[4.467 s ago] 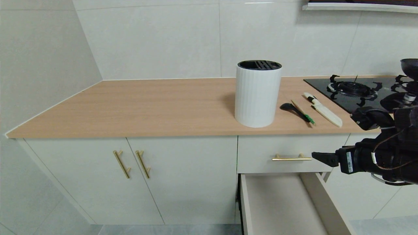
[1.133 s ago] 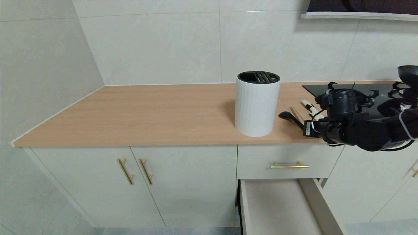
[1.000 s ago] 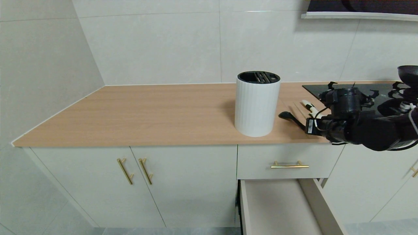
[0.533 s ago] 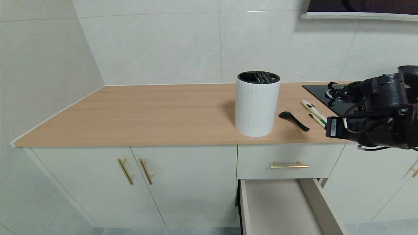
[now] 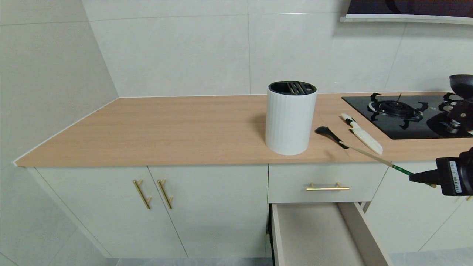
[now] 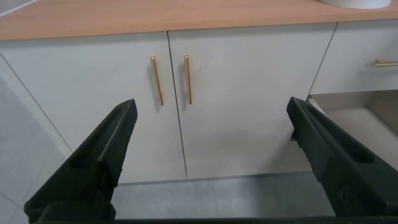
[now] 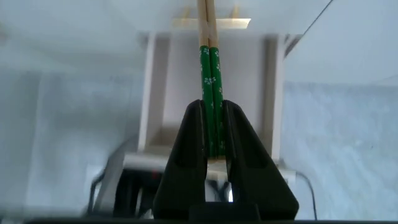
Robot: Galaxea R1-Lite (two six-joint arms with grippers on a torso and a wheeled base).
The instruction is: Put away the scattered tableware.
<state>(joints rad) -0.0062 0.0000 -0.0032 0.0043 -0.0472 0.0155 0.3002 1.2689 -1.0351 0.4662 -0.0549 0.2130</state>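
Observation:
My right gripper [image 5: 413,178] hangs in front of the counter edge, right of the drawers, shut on a pair of wooden chopsticks [image 5: 369,155] with green ends. In the right wrist view the chopsticks [image 7: 209,74] sit pinched between the closed fingers of the right gripper [image 7: 211,111], with the open drawer [image 7: 148,93] behind them. A black spoon [image 5: 330,135] and a white knife [image 5: 363,134] lie on the counter right of the white utensil holder [image 5: 291,118]. My left gripper [image 6: 211,112] stands open and empty, low in front of the cabinet doors.
The lower drawer [image 5: 279,236] is pulled out below a closed drawer with a gold handle [image 5: 327,188]. A black gas stove [image 5: 402,111] sits at the counter's right end. Cabinet doors with gold handles [image 6: 171,79] are at the left.
My right gripper closed on the chopsticks beside the spoon, lifted them off the counter and carried them out past the counter edge. Spoon and knife stay put.

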